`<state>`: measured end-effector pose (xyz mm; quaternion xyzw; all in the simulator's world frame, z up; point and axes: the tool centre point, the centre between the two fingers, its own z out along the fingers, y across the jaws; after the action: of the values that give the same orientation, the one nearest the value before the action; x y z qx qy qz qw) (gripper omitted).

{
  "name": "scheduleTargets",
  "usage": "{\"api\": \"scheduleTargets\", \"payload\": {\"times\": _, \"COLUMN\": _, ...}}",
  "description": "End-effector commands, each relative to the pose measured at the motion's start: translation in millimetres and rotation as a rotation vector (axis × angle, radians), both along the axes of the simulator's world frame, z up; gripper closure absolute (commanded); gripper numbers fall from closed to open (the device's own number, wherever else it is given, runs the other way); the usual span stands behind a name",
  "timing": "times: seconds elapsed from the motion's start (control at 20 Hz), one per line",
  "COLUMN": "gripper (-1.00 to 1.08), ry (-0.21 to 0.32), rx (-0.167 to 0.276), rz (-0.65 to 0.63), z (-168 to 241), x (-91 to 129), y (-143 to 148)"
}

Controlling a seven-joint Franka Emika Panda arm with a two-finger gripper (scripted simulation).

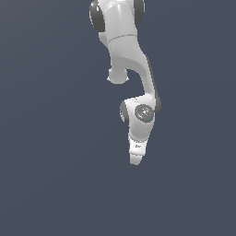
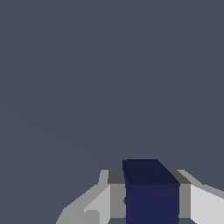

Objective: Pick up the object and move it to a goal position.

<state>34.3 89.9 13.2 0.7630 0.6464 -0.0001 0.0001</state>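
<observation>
wrist view: small dark navy-blue cube, plain and unmarked, sits between the two pale grey fingers of the white robot gripper; a finger face meets each side of the cube with no gap visible, so the claw reads as clenched on the cube.

exterior view: white jointed panda arm reaches down the frame, and its gripper points toward the lower edge. cube not visible in this view, hidden by the hand or too small to tell. whether the cube is lifted or resting on the flat slate-grey ground cannot be told.

risks, as judgement:
- slip: the cube is tiny and smooth-sided; a light or off-centre pinch could let it slide out during a fast move.
- twist: if the pads bear on one edge only, the cube could rotate in the hold and drop.
- drag: if the cube sits low, sideways travel could scrape it on the ground and pull it free.
- goal: no marker shows in either view, so the end point cannot be judged.

surroundings: nothing else seen; no obstacle appears in the way.
</observation>
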Motion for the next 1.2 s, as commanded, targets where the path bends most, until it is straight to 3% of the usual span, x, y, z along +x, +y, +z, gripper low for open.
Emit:
{"api": "scheduleTargets", "payload": {"times": 0.0, "gripper": 1.08, "ry": 0.000, "rx": 0.000, "rz": 0.000, "z": 0, "x": 0, "y": -1}}
{"api": "scheduleTargets", "payload": {"times": 0.4, "gripper": 1.08, "ry": 0.000, "rx": 0.000, "rz": -0.001, "z": 13, "x": -8, "y": -37}}
{"api": "scheduleTargets", "payload": {"times": 1.15, "gripper": 1.08, "ry": 0.000, "rx": 0.000, "rz": -0.001, "z": 58, "x": -31, "y": -171}}
